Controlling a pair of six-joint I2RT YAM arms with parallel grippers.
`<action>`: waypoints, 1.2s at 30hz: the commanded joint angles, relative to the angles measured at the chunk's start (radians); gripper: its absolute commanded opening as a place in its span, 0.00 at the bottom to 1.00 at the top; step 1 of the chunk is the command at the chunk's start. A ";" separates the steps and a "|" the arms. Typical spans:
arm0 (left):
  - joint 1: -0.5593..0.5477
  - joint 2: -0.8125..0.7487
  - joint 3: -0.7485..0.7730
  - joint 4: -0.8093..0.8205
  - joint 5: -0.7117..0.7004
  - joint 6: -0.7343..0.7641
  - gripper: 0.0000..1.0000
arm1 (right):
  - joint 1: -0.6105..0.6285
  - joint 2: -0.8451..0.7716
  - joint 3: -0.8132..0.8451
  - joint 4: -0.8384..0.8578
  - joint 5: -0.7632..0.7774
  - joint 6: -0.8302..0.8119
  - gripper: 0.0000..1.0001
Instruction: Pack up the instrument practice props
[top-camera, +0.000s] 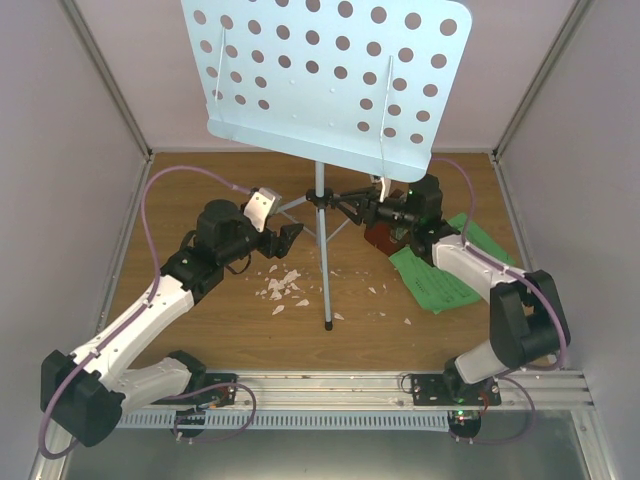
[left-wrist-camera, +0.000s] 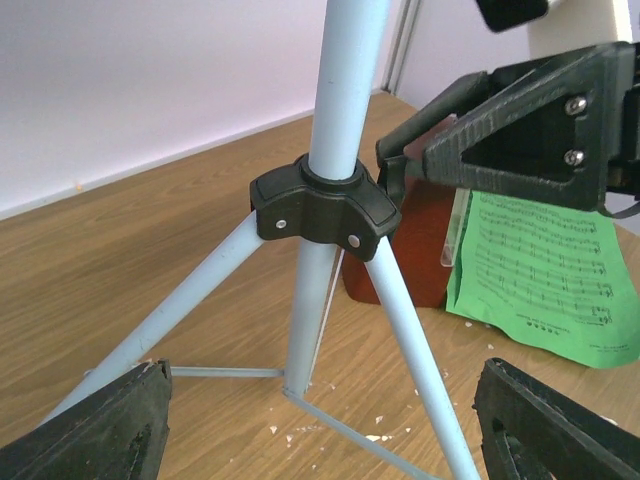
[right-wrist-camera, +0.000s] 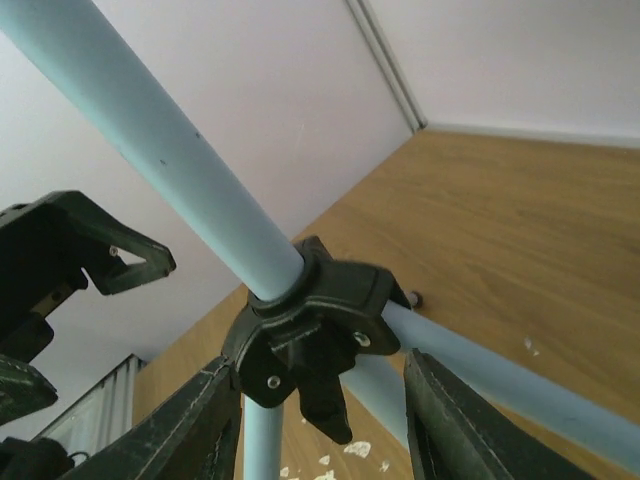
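The music stand looms closest with its perforated desk, upright on the table, with the metronome and green sheet music just to its right. The right gripper straddles the black leg hub, though whether it is clamped is unclear. The left gripper gapes wide and empty nearby.

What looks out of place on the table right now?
White crumbs lie scattered over the wooden table around the music stand, like spilled debris. The green sheet music lies askew, partly under the right arm.
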 joint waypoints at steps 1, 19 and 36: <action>-0.004 -0.020 0.016 0.035 0.001 0.007 0.83 | -0.002 0.024 0.052 -0.057 -0.091 -0.061 0.46; -0.004 -0.010 0.017 0.034 0.005 0.008 0.83 | -0.002 0.082 0.077 -0.082 -0.164 -0.302 0.06; -0.004 -0.007 0.017 0.035 0.009 0.008 0.83 | 0.155 -0.095 -0.129 0.054 0.284 -0.865 0.04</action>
